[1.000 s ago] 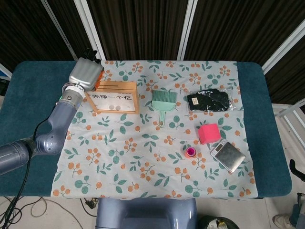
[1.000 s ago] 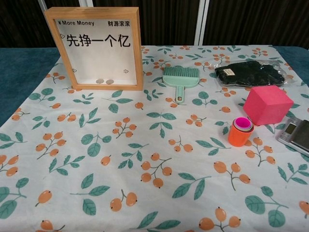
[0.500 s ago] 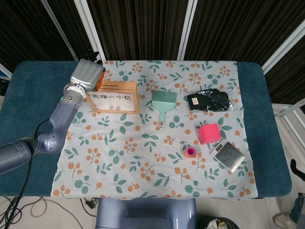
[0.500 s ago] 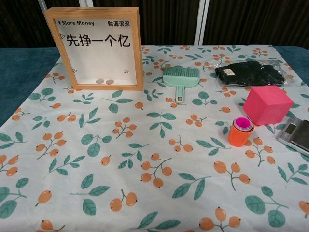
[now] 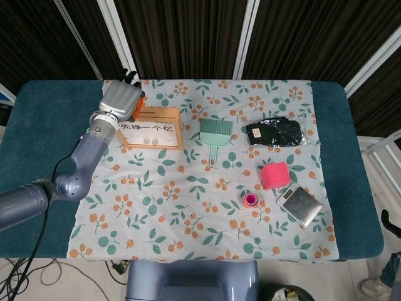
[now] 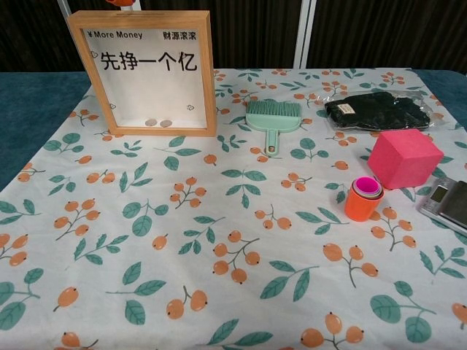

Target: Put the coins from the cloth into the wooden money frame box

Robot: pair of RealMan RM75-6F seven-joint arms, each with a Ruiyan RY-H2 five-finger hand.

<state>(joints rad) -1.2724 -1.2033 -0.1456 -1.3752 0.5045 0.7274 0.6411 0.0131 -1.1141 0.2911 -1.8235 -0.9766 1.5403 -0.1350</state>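
The wooden money frame box [image 5: 154,115] stands upright at the back left of the floral cloth [image 5: 188,188]. Its front reads "More Money" in the chest view, where the wooden frame [image 6: 208,73] fills the upper left. Two coins [image 6: 157,123] lie at the bottom behind the glass. My left hand [image 5: 120,98] hovers over the box's top left end, its grey back facing the head camera. An orange fingertip [image 6: 120,3] pokes above the frame's top edge. Whether the fingers hold a coin is hidden. I see no loose coin on the cloth.
A green hand brush [image 5: 213,133] lies right of the box. Further right are a bag of black gloves [image 5: 274,132], a pink cube [image 5: 274,174], stacked orange and pink cups [image 5: 250,200] and a small silver scale [image 5: 299,204].
My left hand has moved right, over the box's top left end. Its orange fingertip now shows above the frame in the chest view.
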